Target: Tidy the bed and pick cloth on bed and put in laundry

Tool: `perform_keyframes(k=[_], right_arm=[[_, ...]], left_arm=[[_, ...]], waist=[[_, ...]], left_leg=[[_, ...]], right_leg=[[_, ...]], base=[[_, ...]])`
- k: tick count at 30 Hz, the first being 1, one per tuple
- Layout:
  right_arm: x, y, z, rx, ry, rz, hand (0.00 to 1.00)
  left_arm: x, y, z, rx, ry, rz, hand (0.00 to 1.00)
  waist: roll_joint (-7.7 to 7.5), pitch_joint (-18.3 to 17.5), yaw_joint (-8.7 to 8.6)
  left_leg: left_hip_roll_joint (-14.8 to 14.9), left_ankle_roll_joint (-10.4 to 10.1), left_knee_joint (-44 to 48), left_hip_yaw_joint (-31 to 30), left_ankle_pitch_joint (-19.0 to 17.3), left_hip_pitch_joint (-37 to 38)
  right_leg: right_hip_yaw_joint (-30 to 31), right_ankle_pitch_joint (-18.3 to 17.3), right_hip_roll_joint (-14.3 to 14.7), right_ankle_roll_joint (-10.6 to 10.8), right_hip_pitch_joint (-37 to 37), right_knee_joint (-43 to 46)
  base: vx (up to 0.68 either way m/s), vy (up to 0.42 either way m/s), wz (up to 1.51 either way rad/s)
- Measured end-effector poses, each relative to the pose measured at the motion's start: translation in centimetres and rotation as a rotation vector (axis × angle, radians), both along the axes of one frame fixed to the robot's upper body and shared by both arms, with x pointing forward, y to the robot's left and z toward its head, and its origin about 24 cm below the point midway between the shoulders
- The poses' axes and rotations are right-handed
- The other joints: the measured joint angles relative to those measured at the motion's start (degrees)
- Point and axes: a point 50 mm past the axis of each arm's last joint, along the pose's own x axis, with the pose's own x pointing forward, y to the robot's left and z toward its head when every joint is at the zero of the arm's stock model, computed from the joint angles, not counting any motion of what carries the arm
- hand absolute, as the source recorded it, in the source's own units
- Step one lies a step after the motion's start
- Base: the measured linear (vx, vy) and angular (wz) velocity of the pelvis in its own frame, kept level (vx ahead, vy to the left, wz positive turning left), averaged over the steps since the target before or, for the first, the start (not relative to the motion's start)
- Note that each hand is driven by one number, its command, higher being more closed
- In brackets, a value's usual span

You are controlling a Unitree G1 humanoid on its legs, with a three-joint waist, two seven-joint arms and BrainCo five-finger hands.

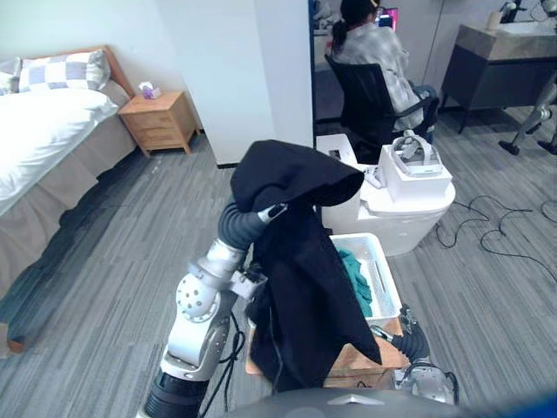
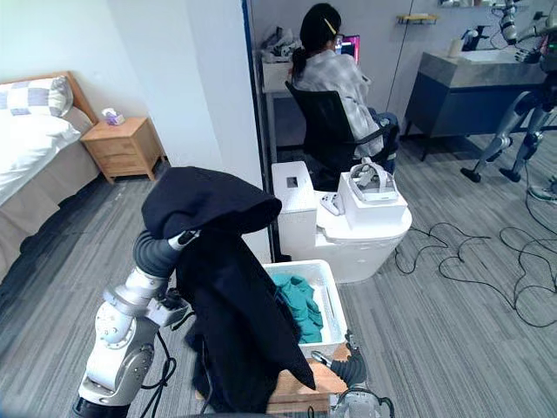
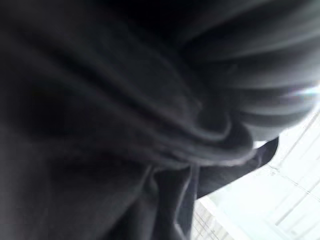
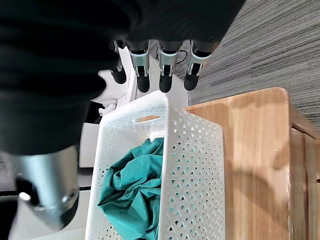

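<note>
Already a teal cloth (image 1: pixel 356 279) lies in the white laundry basket (image 1: pixel 357 239). The black garment (image 1: pixel 305 287) hangs draped over the raised left hand (image 1: pixel 246 220) at the basket's left edge, not yet dropped in. The bed (image 1: pixel 43 131) looks smoothed. In the left wrist view dark folds wrap the hand, so I cannot tell its grip. The right wrist view adds the right hand (image 4: pixel 166 65), fingers straight and slightly apart above the basket's rim, holding nothing, with the wooden stand (image 4: pixel 255 150) underneath.
</note>
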Motion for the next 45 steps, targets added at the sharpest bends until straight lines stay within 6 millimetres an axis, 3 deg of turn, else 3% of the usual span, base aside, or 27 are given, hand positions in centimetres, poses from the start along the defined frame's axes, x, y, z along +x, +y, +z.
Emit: perform_keyframes(k=[10, 19, 24, 27, 29, 31, 34, 40, 45], right_arm=[[-0.7, 0.5, -0.3, 0.021, 0.024, 0.012, 0.0], [-1.6, 0.6, -0.8, 0.036, 0.064, 0.035, 0.0], [-1.5, 0.8, -0.8, 0.047, 0.065, 0.069, 0.0], [-0.6, 1.0, -0.5, 0.047, 0.033, 0.094, 0.0], [1.0, 1.0, 0.0, 0.053, -0.011, 0.107, 0.0], [2.8, 1.4, 0.8, 0.069, -0.075, 0.123, 0.0], [4.5, 1.5, 1.5, 0.088, -0.132, 0.119, 0.0], [6.5, 1.6, 2.6, 0.118, -0.208, 0.111, 0.0], [7.5, 1.3, 3.4, 0.127, -0.255, 0.09, 0.0]], left_arm=[[1.1, 0.1, -1.4, -0.006, 0.08, 0.076, 1.0], [2.4, -0.2, -0.3, 0.055, 0.012, 0.173, 1.0], [4.9, 0.1, -1.4, 0.158, 0.052, 0.276, 1.0], [6.7, 0.5, -2.0, 0.219, 0.075, 0.35, 1.0], [8.1, 0.6, -2.5, 0.285, 0.087, 0.387, 1.0], [9.4, 1.5, -3.3, 0.36, 0.108, 0.455, 1.0], [10.7, 2.3, -3.7, 0.437, 0.125, 0.519, 1.0], [11.9, 3.1, -1.8, 0.475, 0.074, 0.546, 1.0], [11.6, 1.2, -2.8, 0.538, 0.084, 0.444, 1.0]], waist=[[-0.45, -0.3, -0.06], [-0.11, -0.2, -0.1], [-0.33, 0.7, -0.26], [-0.94, 1.7, -0.32], [-1.1, 4.4, -0.37], [-2.8, 8.0, -1.29], [-4.04, 10.8, -1.56], [-3.99, 15.5, -1.1], [-3.72, 17.6, -0.45]], left_leg=[[-0.1, 0.5, 0.0, 0.2, 0.0, 0.3], [0.1, 0.4, 0.0, 1.4, -0.3, 1.3], [0.2, 0.4, 0.0, 1.8, -0.4, 0.1], [0.5, -0.1, 0.0, 3.4, -0.2, -4.8], [0.8, -0.3, 0.0, 4.5, 1.1, -6.5], [0.6, 0.4, 0.0, 4.5, 1.8, -8.8], [0.5, 1.4, 0.1, 4.5, 2.5, -11.2], [0.6, 2.7, 0.4, 4.5, 3.4, -13.1], [1.1, 2.4, 0.4, 4.5, 3.2, -14.4]], right_leg=[[0.0, 0.8, 0.0, -0.5, 0.3, 0.0], [0.9, 0.5, 0.2, -0.7, 0.7, 0.2], [1.7, -0.1, 0.2, -0.6, -0.6, 0.5], [2.1, 1.0, 0.2, -0.8, -5.5, 0.2], [2.8, 2.2, 0.3, -0.8, -7.6, 0.1], [3.3, 3.9, 0.4, -0.9, -9.9, 0.0], [4.0, 5.5, 0.4, -0.9, -12.4, 0.1], [6.3, 5.4, 0.9, -1.1, -14.8, 1.2], [6.3, 4.8, 1.4, -1.8, -16.6, 2.3]], base=[[0.03, 0.024, -0.02], [0.0, 0.009, -0.06], [-0.04, 0.009, -0.02], [-0.05, 0.015, -0.05], [-0.06, 0.013, -0.14], [-0.06, 0.009, -0.08], [-0.03, 0.026, -0.07], [0.02, 0.031, -0.01], [0.0, 0.001, -0.01]])
